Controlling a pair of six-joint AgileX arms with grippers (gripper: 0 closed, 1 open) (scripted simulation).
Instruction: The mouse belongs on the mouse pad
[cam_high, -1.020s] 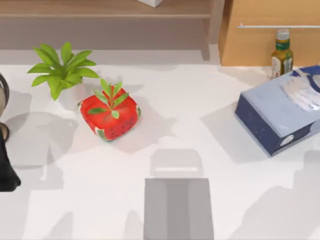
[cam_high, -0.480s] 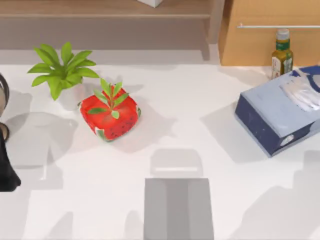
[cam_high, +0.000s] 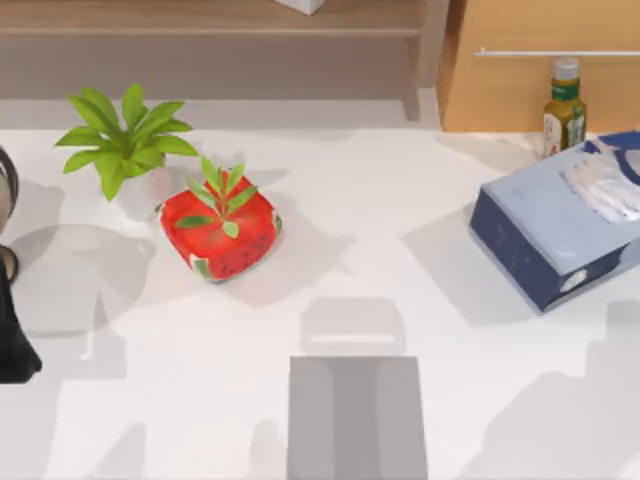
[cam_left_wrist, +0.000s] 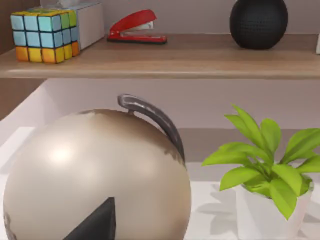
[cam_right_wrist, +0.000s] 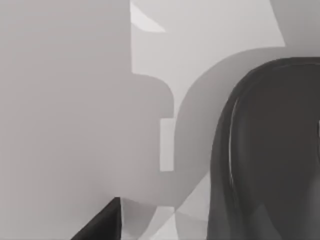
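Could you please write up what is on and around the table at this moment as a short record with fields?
Surface: white table
Table's left: green plant in a white pot, red watermelon-patterned pot beside it
Table's right: blue tissue box, bottle behind it
Front centre: grey pad
Left wrist view: globe, shelf holding a colour cube, red stapler, black ball
Right wrist view: dark rounded thing, cannot tell what

Watermelon pot (cam_high: 220, 232), tissue box (cam_high: 560, 232), globe (cam_left_wrist: 95, 175)

Surface (cam_high: 420, 200) seen from above; potted plant (cam_high: 125, 140) shared with left wrist view (cam_left_wrist: 270, 165), level and close; right wrist view close to surface.
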